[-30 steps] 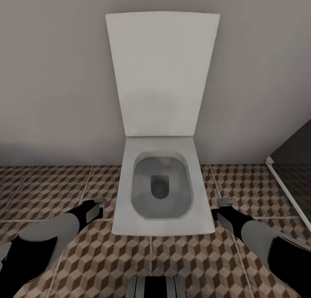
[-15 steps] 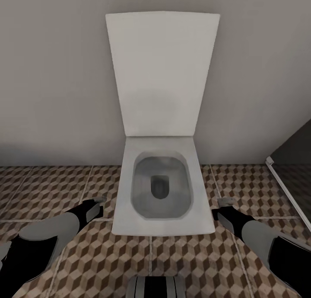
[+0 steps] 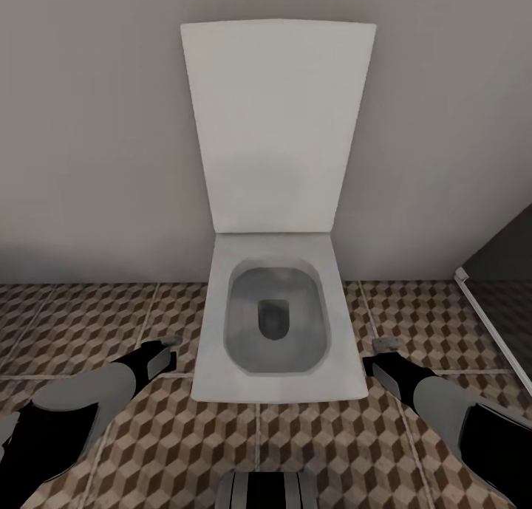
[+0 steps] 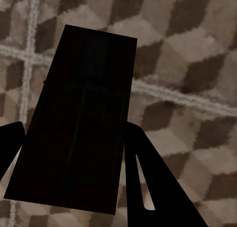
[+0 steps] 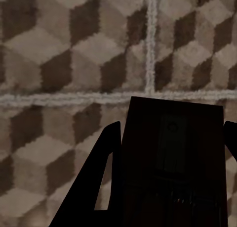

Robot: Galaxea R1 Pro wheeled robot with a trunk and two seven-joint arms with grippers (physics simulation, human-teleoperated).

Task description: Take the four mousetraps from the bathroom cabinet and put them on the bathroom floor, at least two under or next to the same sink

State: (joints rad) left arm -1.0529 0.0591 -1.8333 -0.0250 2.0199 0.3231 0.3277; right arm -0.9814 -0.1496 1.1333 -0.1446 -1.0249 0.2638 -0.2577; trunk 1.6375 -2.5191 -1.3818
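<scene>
Two mousetraps, one [image 4: 74,138] clamped in my left gripper [image 3: 164,352], one [image 5: 173,162] in my right gripper [image 3: 384,354]; facing the toilet [image 3: 273,324], I must next find the sink.

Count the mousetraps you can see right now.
2. The first mousetrap is clamped in the left pincer, the second mousetrap in the right pincer, both over the bathroom floor either side of the toilet. Others may be hidden.
</scene>
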